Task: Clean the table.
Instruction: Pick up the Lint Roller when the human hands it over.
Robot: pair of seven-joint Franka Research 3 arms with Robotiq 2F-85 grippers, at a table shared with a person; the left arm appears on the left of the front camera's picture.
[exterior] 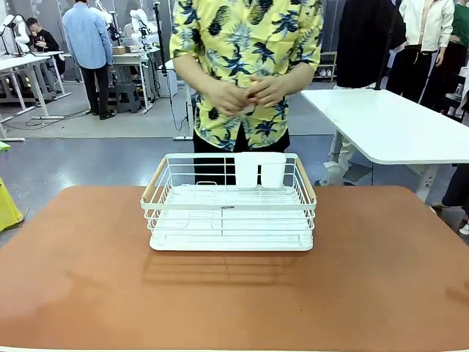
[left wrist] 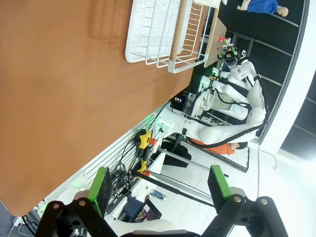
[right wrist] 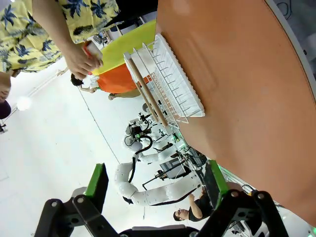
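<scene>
Standing wide apart, the green-padded fingers of the left gripper hold nothing. Beyond them in the left wrist view lies one edge of the table, with cables and equipment below that edge. The right gripper is likewise spread, its pads parted and nothing pinched between them. An edge of the table runs past it at the right side of the right wrist view.

The table is a broad, matte, reddish-brown top with rounded corners, and in the front view it takes up the whole lower half. A white wire dish rack stands on it close to the far edge, about midway between the left and right edges. The rack has a light wooden handle at each end and casts a soft shadow toward the near edge. A white two-part holder hangs at the rack's far side.

Just beyond the far edge stands a person in a yellow flowered shirt, with both hands clasped together in front. To the right is a white table. The floor is grey, and other people and workbenches stand farther off.
</scene>
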